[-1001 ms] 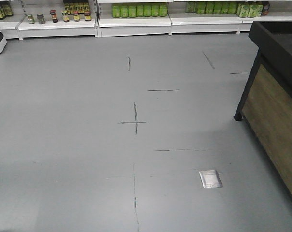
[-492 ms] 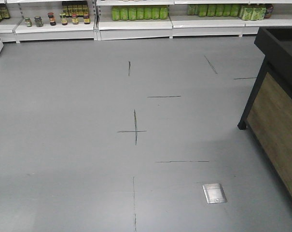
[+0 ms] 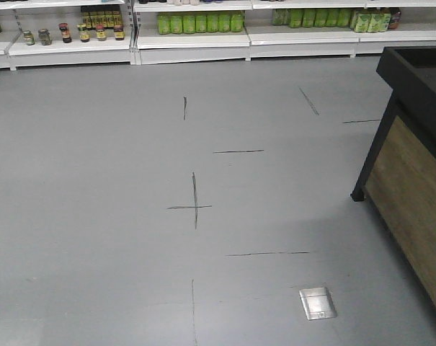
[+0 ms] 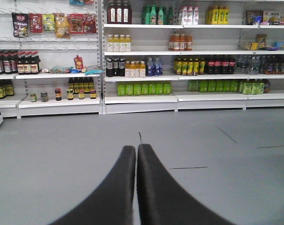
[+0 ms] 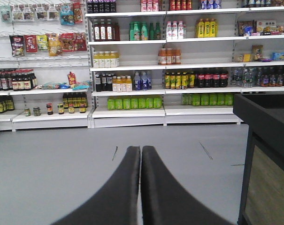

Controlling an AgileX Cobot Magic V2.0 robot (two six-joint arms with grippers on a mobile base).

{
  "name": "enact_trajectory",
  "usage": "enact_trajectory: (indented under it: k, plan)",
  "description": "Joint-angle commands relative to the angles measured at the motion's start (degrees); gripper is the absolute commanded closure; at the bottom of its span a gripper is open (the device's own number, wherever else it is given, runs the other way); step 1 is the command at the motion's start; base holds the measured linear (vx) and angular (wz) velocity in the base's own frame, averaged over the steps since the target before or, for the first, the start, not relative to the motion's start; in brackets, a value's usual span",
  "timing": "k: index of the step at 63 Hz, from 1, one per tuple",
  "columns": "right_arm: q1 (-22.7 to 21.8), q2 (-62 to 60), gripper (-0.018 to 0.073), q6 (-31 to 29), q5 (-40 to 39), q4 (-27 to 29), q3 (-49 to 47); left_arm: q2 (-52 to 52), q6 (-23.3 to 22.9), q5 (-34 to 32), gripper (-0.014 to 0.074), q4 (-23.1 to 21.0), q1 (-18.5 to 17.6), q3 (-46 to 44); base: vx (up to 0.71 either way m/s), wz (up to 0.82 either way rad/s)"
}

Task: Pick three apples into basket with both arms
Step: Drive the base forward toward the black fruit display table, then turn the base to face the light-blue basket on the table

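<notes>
grey floor fills the front view; apples and basket are not in view. left gripper and right gripper: jaws pressed together, empty, held level toward the shelves, likely stowed while the base travels.

Display stand cut off at right frame edge, left gripper and right gripper blurred, cropped at bottom edge, labels on shelf bottles illegible.

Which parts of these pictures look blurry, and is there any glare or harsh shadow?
Left wrist view: the shut left tool is soft-edged, the shelves behind sharp. Right wrist view: the right tool is likewise blurred. Front view: even light, no glare, faint shadow beside the black stand.
</notes>
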Motion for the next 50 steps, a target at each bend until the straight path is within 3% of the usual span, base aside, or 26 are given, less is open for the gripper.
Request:
enact_trajectory:
  k: [1,25,50]
  plan:
    - [0.0,-0.4,0.0568,-0.4,-4.2,-0.2,0.8,-0.8,-0.4,-4.3,0.0603,-0.2,0.0,1.4,0.11,-0.14]
    - [0.0,-0.4,0.0568,-0.4,-4.2,-0.2,0.8,-0.8,-0.4,-4.3,0.0603,-0.2,0.0,1.4,0.09,-0.27]
    - [0.0,-0.4,0.0568,-0.4,-4.2,-0.2,0.8,-0.8,-0.4,-4.3,0.0603,-0.2,0.0,1.4,0.09,-0.48]
